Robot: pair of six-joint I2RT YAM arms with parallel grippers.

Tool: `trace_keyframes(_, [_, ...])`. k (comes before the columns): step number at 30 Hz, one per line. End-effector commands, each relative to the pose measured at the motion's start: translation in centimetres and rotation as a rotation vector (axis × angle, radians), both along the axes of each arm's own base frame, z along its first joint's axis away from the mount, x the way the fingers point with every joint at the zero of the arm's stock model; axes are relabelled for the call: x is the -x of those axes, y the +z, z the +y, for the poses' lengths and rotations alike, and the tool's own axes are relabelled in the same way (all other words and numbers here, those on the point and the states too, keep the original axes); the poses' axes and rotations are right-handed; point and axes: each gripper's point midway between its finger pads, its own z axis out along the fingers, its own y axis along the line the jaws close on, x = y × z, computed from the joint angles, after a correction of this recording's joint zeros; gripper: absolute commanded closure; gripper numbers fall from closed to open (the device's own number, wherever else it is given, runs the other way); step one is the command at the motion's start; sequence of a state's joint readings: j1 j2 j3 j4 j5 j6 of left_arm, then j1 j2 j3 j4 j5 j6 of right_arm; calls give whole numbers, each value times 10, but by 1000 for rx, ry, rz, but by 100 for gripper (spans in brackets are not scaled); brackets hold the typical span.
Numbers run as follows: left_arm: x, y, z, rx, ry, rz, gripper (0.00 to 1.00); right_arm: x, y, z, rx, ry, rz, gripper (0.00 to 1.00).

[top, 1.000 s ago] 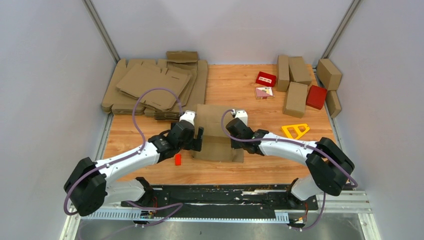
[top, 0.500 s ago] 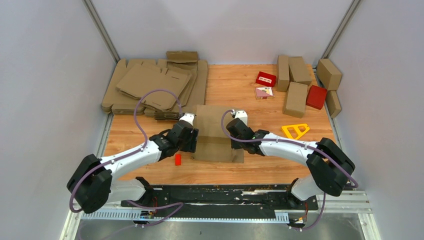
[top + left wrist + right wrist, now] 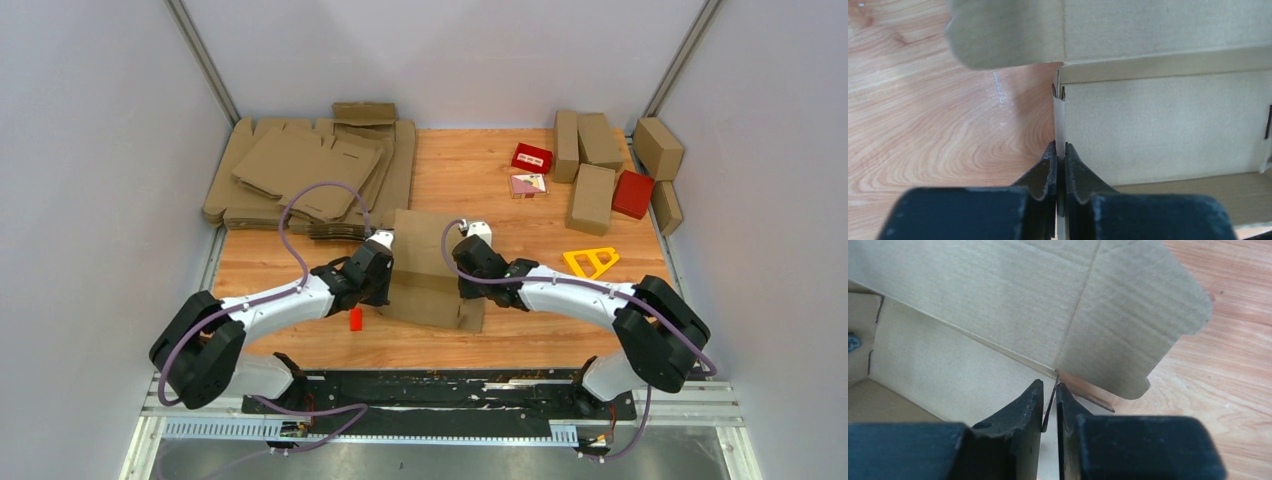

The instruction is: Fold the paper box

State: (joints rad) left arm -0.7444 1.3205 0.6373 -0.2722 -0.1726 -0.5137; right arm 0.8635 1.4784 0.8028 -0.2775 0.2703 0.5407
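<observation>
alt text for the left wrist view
The left gripper is shut on a thin upright wall of the paper box, seen edge-on. Its brown panels fill the right, a rounded flap the top, wooden table the left.

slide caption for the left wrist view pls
Left claw pinching an upright side wall of the paper box, wooden table alongside.

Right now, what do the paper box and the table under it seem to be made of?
The paper box: thin brown cardboard, matte, with fine ribbing and creased fold lines. The table: wood or wood-look laminate, smooth; grain rings show.
</observation>
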Motion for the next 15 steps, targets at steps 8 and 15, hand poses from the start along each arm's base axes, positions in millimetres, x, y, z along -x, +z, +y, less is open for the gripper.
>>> trace_keyframes(8, [-8, 13, -8, 78, 81, -51, 100, 3, 57, 32, -210, 89, -30, 39])
trace_keyframes(15, [-4, 19, -10, 171, 99, -89, 100, 20, 73, -5, -225, 51, -72, 5])
